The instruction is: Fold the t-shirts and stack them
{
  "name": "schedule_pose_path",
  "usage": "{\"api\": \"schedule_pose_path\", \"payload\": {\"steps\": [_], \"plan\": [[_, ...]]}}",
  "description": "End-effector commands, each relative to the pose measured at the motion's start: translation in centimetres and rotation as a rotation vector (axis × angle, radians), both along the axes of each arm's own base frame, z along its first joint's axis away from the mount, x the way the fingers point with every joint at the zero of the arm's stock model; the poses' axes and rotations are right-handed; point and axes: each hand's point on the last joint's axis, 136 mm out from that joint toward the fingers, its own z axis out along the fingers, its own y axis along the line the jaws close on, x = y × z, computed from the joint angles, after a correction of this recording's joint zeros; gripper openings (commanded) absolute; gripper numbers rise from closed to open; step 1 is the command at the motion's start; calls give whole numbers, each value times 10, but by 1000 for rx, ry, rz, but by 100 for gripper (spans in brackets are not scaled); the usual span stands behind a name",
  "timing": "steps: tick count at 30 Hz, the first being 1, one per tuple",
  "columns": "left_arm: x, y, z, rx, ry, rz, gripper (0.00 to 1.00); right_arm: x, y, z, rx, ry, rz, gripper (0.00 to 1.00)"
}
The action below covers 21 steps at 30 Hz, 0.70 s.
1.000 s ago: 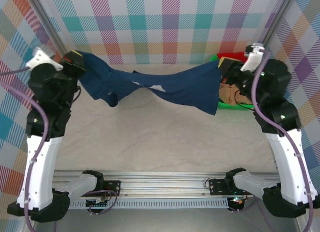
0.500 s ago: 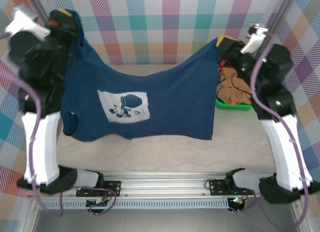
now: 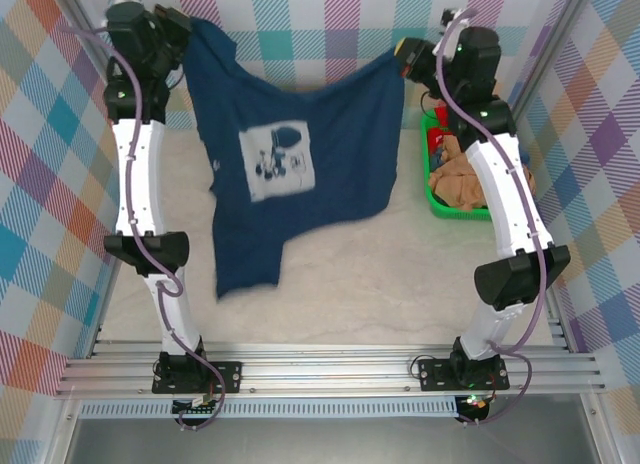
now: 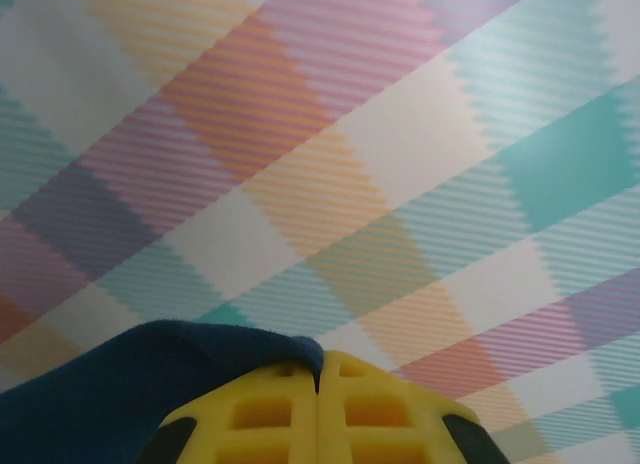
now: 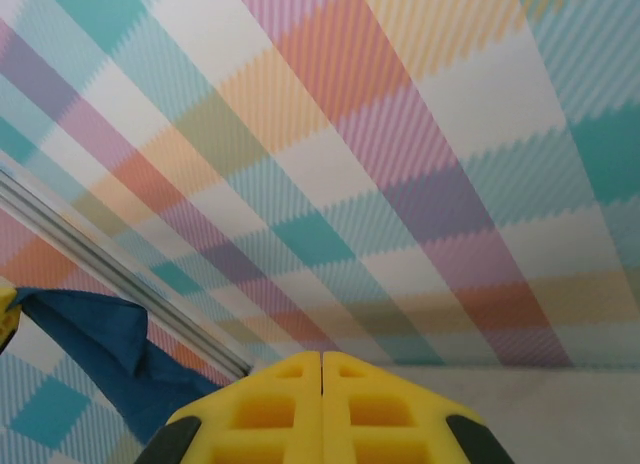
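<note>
Both arms have gone from a bent pose to near full stretch. The left fingers [image 4: 270,414] and right fingers [image 5: 380,414] are now high by the back wall, closer together in the top view than a second ago. The navy t-shirt [image 3: 300,184] was a bunched band slung over the desk [image 3: 380,264]; it now hangs open with its left side trailing lowest. Its white print [image 3: 278,162], hidden a second ago, now shows. The right arm has moved away from the green basket [image 3: 432,199], so the tan shirt [image 3: 462,184] is more exposed.

No legible text, even on the navy t-shirt [image 3: 340,154].
</note>
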Motion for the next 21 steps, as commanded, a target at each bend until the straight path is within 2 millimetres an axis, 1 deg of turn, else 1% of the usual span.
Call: {"api": "schedule_pose_path", "payload": {"steps": [1, 2, 4, 5, 6, 8, 10, 12, 13, 14, 15, 16, 17, 18, 19, 20, 21], "plan": [[-105, 1, 129, -13, -344, -26, 0, -36, -14, 83, 61, -199, 2, 0], [-116, 1, 136, -1, -358, -23, 0, -39, -17, 86, 62, -201, -1, 0], [-134, 2, 141, 29, -353, -13, 0, -41, -20, 86, 64, -188, 1, 0], [-142, 2, 139, 43, -332, -10, 0, -42, -21, 80, 61, -168, 3, 0], [-149, 2, 132, 54, -292, -6, 0, -41, -20, 70, 54, -135, 12, 0], [-157, -2, 109, 66, -194, -17, 0, -40, -17, 46, 41, -73, 33, 0], [-160, -13, 65, 73, -78, -47, 0, -37, -14, 6, 38, 23, 51, 0], [-163, -20, -7, 9, 83, -60, 0, -37, -14, -42, 30, 135, 49, 0], [-168, -24, -51, -34, 174, -73, 0, -38, -15, -73, 26, 202, 48, 0], [-175, -27, -99, -56, 279, -75, 0, -40, -16, -102, 24, 256, 46, 0], [-185, -29, -140, -60, 367, -70, 0, -44, -15, -131, 32, 318, 48, 0], [-197, -32, -187, -61, 464, -74, 0, -47, -14, -164, 46, 390, 53, 0], [-208, -34, -231, -64, 552, -84, 0, -54, -9, -201, 57, 476, 77, 0], [-219, -36, -269, -63, 634, -87, 0, -60, -6, -232, 76, 552, 95, 0], [-236, -35, -321, -72, 750, -79, 0, -68, -4, -267, 91, 642, 102, 0], [-251, -33, -355, -79, 820, -67, 0, -78, 0, -302, 102, 744, 106, 0], [-261, -34, -382, -82, 862, -71, 0, -87, 3, -334, 105, 830, 117, 0]]}}
